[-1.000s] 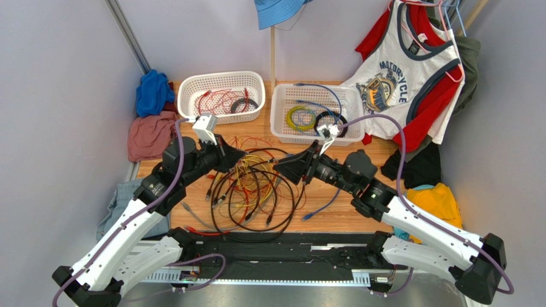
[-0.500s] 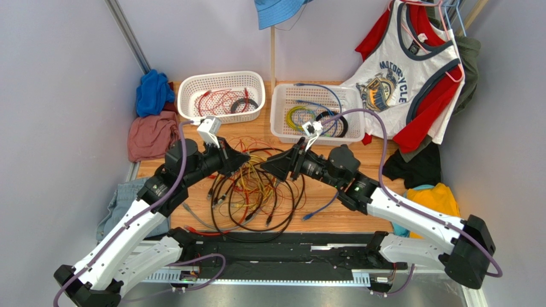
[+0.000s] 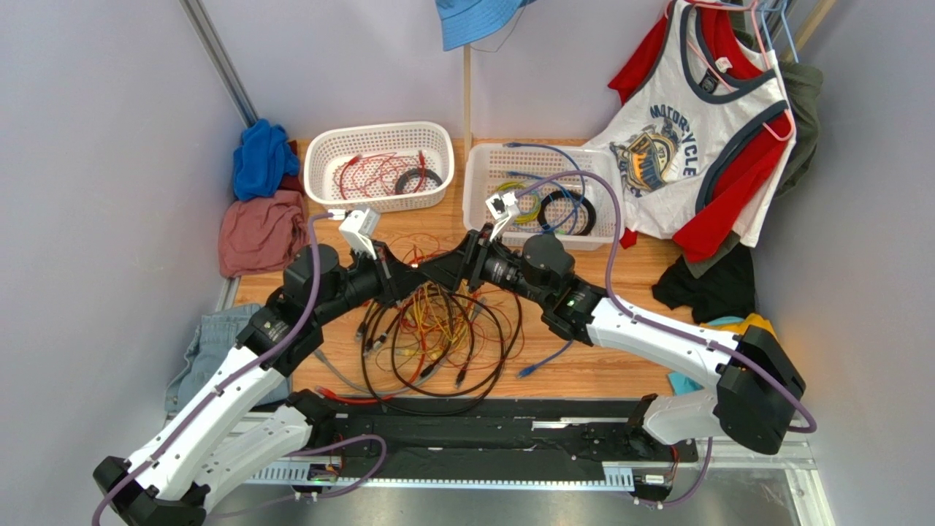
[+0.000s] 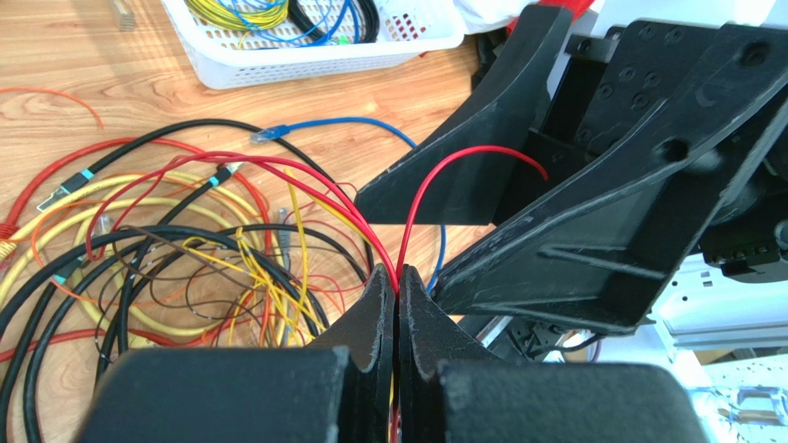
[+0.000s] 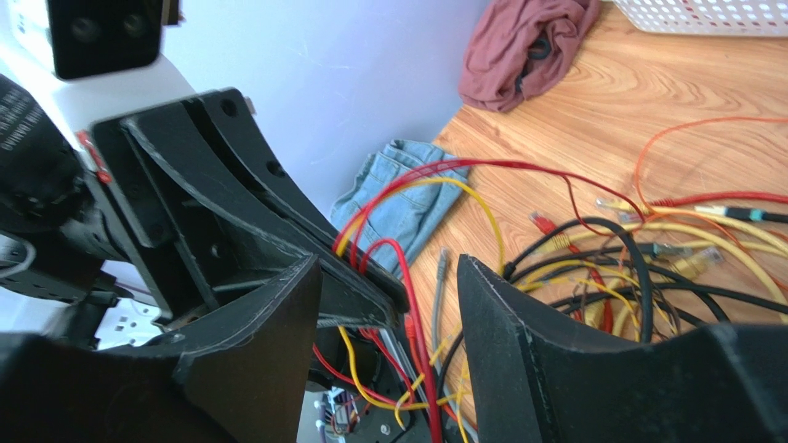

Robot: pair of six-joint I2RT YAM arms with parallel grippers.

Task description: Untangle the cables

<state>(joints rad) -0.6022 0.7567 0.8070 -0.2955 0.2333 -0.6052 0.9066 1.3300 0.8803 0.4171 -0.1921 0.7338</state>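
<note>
Red cable (image 4: 413, 205) pinched in left gripper (image 4: 397, 277)

Cables (image 3: 439, 329): black, red, orange, yellow, one blue; a few plugs have teal bands. Table (image 3: 571, 367): light wood grain. Left basket (image 3: 379, 128) and right basket (image 3: 474, 219): white lattice. Arms (image 3: 220, 406): white shells, black joints. Hoses (image 3: 598, 181): purple. Left gripper (image 4: 396, 293) and right gripper (image 5: 388, 269): matte black. Tank top (image 3: 680, 143): white, red and grey trim, navy-gold print. Blue cloth (image 3: 263, 156), dusty-pink cloth (image 3: 258, 232), faded denim (image 3: 203, 345), yellow garment (image 3: 757, 342), blue hat (image 3: 472, 16).
</note>
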